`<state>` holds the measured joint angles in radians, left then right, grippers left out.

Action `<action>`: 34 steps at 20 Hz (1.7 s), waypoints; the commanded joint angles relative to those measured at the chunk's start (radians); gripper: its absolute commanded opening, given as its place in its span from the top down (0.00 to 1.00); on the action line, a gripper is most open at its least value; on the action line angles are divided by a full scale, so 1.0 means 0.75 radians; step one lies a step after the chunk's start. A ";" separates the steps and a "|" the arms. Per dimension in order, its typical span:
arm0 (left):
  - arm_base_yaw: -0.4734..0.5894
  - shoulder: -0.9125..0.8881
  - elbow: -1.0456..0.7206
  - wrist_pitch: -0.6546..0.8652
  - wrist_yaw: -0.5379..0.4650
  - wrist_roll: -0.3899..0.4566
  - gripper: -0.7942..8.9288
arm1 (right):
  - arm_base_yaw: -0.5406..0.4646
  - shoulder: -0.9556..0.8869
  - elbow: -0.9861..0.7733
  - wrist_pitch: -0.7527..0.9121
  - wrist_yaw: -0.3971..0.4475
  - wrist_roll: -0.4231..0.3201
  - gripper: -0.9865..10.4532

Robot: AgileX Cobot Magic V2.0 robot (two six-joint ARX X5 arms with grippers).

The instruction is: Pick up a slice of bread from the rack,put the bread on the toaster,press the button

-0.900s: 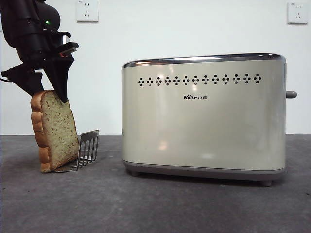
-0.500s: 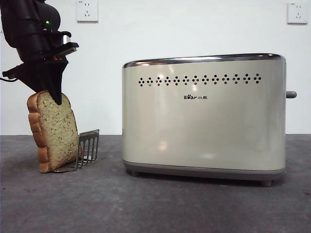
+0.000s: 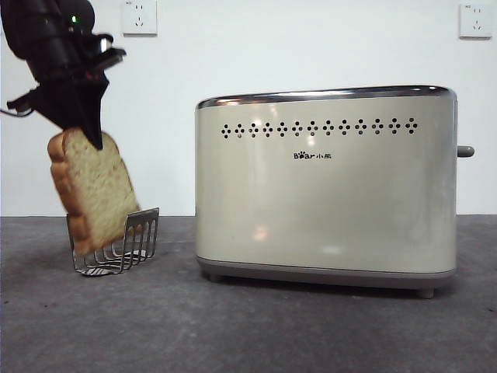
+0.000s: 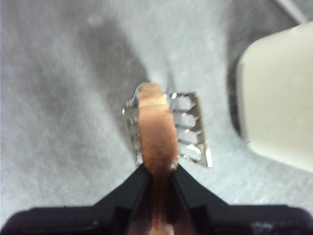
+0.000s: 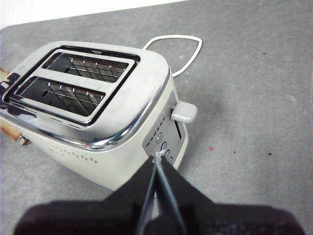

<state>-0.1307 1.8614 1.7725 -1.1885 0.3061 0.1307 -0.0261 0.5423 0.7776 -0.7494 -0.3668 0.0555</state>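
Here the grey, rough bench (image 3: 248,326) runs across the foreground of the front view, and on it stands the large cream-beige rectangular toaster with a chrome top rim (image 3: 326,183), its two slots open and bare in the right wrist view. Its small grey lever button (image 3: 465,151) sticks out sideways from the narrow end. To the side of the toaster, near but apart, sits the small U-shaped silver metal rack with slotted ends (image 3: 116,245). Above the rack hangs the thick slice of bread with brown crust and speckled tan crumb (image 3: 93,190), tilted, its lower edge clear of the rack's floor though it overlaps the rack's uprights. The left tool (image 3: 85,128) comes down from the upper corner and has its two black jaws pressed on the rounded top of the slice, one on each face, as the left wrist view shows. The right tool (image 5: 157,159) hovers over the toaster's button end with its jaws drawn together, holding nothing. Farthest off, on the white wall, are two white wall sockets (image 3: 139,17).
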 commanded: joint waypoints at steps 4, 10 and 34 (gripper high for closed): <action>-0.002 -0.081 0.058 -0.031 0.011 0.011 0.93 | 0.000 -0.001 0.006 -0.016 -0.001 0.005 0.92; -0.002 -0.249 0.063 -0.031 0.013 0.086 0.93 | 0.000 -0.001 0.006 -0.018 -0.002 0.005 0.92; -0.642 -0.417 0.314 -0.039 0.250 1.373 0.93 | 0.000 -0.001 0.006 -0.061 -0.071 0.004 0.92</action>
<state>-0.6086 1.5421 2.0090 -1.2259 0.4885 1.1324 -0.0261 0.5419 0.7776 -0.7963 -0.4171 0.0559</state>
